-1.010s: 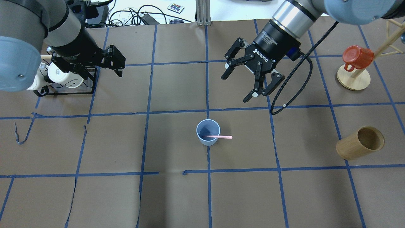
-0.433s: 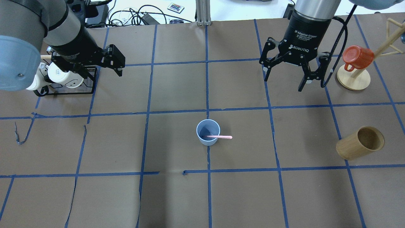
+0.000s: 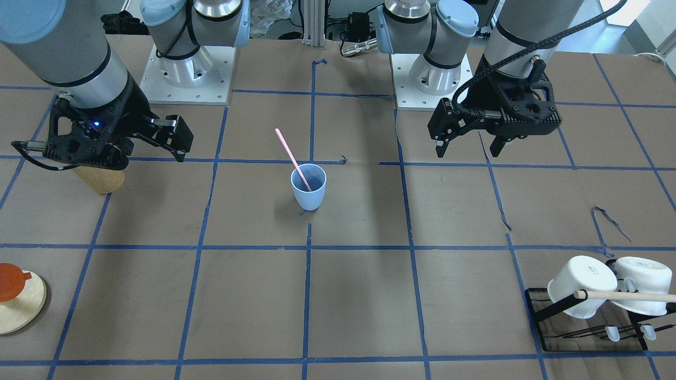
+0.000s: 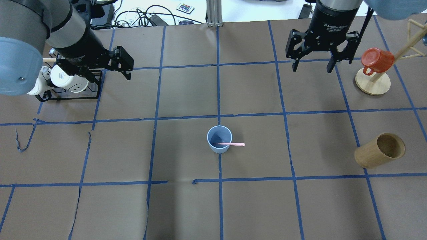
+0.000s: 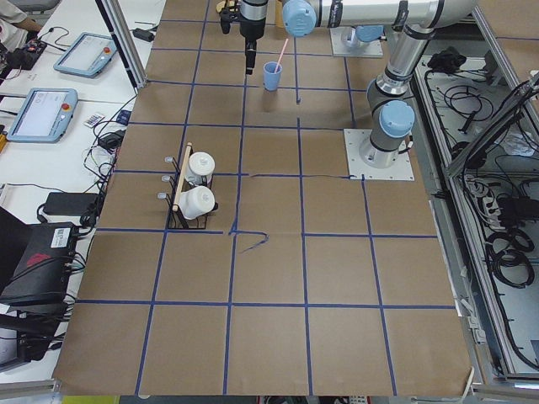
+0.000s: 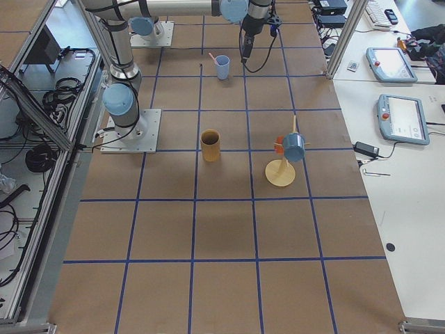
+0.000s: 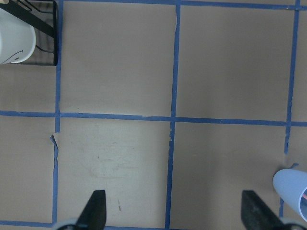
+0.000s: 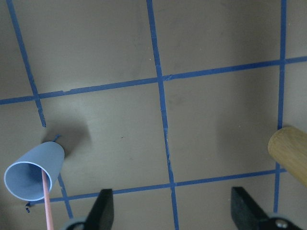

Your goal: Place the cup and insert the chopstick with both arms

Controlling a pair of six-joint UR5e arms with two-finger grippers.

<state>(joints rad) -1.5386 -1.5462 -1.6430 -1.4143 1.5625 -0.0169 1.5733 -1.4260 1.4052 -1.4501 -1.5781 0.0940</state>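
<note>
The light-blue cup point(image 4: 219, 144) stands upright near the table's middle, and also shows in the front view point(image 3: 308, 187). The pale-pink chopstick point(image 4: 233, 144) stands in it, leaning on the rim with its upper end free point(image 3: 290, 150). My right gripper point(image 4: 312, 69) is open and empty, high over the far right of the table, well away from the cup. Its wrist view point(image 8: 173, 211) shows the cup point(image 8: 36, 170) at lower left. My left gripper point(image 3: 467, 150) is open and empty beside the mug rack. Its wrist view point(image 7: 175, 211) shows the cup's edge point(image 7: 292, 184).
A tan wooden cup point(image 4: 378, 150) stands at the right. A red mug point(image 4: 377, 60) hangs on a wooden stand point(image 4: 372, 83) at the far right. A black rack point(image 4: 66, 95) with white mugs point(image 3: 586, 287) and a wooden dowel point(image 3: 628, 296) is at the left.
My right gripper has moved from near the table's middle to the far right and turned, staying open. The left gripper, cup and chopstick have stayed put.
</note>
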